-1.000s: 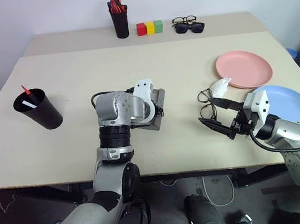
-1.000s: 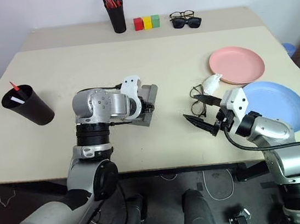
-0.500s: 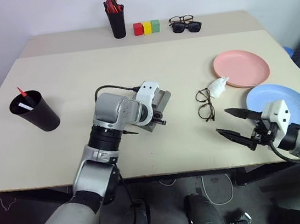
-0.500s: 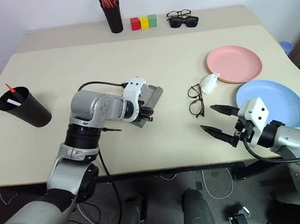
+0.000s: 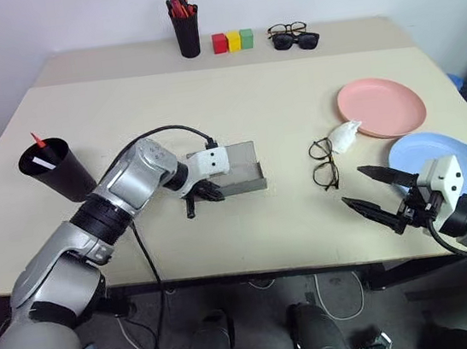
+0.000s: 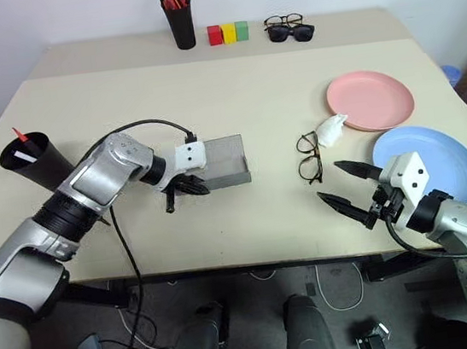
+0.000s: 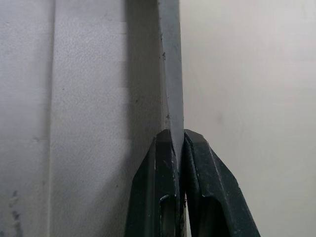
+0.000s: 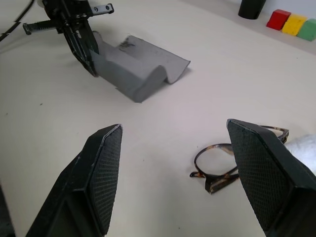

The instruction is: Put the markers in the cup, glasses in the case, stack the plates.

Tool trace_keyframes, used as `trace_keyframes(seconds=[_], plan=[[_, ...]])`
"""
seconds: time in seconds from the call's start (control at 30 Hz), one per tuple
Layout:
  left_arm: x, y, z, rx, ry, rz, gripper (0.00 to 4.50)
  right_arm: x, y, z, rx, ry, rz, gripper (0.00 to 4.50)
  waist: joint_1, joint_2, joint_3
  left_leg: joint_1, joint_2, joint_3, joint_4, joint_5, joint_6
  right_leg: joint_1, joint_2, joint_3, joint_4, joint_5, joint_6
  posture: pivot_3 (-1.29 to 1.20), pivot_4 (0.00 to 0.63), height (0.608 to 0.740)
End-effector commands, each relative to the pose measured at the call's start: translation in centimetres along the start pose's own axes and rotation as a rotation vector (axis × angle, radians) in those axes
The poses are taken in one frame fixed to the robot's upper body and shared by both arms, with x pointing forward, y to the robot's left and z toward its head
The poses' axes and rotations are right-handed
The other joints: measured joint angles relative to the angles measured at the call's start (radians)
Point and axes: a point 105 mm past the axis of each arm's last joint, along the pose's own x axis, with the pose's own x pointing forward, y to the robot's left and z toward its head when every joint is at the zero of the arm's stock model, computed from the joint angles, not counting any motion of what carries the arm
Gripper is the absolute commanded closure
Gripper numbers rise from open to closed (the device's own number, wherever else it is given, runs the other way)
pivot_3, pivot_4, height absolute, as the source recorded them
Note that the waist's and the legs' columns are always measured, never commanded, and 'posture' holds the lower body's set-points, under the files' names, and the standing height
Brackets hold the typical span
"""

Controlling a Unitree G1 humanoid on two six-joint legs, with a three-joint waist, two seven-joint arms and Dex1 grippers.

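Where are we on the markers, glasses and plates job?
Done: markers sit in the cup. In hand: left gripper is shut on the rim of the open case; right gripper is open, empty, near the glasses on the table. Left: case the glasses, stack the pink plate and blue plate.

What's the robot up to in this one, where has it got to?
The left gripper is shut on the edge of the open grey case in the middle of the table. The right gripper waits open just short of the dark tortoiseshell-framed glasses, which lie on the table beside a crumpled white cloth. Both markers stand in the black cup. The pink plate and the blue plate lie side by side, not stacked.
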Motion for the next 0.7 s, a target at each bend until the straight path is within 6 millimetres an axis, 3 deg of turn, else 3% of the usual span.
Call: trace_keyframes(seconds=[0.03,0.1,0.4,0.7], plan=[[0.2,0.8,-0.2,0.128,0.042,-0.014,4.41,0.2,0.3,1.4,-0.037,-0.049,0.0,1.05,0.007,0.0,0.0,0.0,0.0,0.0,0.0,0.0,0.0,0.0,0.0,0.0,0.0,0.0,0.0,0.0,0.15,0.74],[0.5,1.3,0.1,0.16,0.038,-0.01,4.41,0.3,0.4,1.5,-0.04,-0.049,-0.003,1.05,0.013,0.0,0.0,0.0,0.0,0.0,0.0,0.0,0.001,0.0,0.0,0.0,0.0,0.0,0.001,0.0,0.15,0.74],[0.5,0.1,1.8,0.212,-0.033,-0.097,4.41,0.1,0.7,1.5,-0.038,-0.048,-0.015,1.05,0.013,0.0,0.0,0.0,0.0,0.0,0.001,-0.001,0.002,0.001,0.0,0.0,0.001,0.001,0.005,0.0,0.15,0.74],[0.2,-0.3,3.4,0.098,-0.072,-0.09,4.41,0.4,0.3,1.5,-0.036,-0.046,-0.015,1.05,0.01,0.0,0.0,0.0,0.0,0.0,0.002,0.0,0.002,0.001,0.0,0.0,0.004,0.002,0.006,0.0,0.15,0.74]])
